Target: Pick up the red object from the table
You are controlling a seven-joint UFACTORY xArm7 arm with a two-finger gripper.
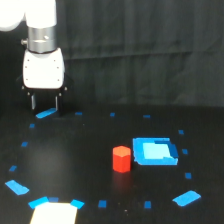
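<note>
Plainly unlabelled, the red object (121, 159) sits on the table (75, 165); jaws apart, empty.

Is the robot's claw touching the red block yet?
Apart. The exterior view shows the gripper far off toward its upper left, with bare table between it and the red block.

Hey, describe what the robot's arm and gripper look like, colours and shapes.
The arm is glossy white and rounded, with a silver metallic cylindrical wrist section below it. Beneath sits a white boxy gripper body with rounded corners, ending in two short, thin dark fingers. No cables or markings are visible.
</note>
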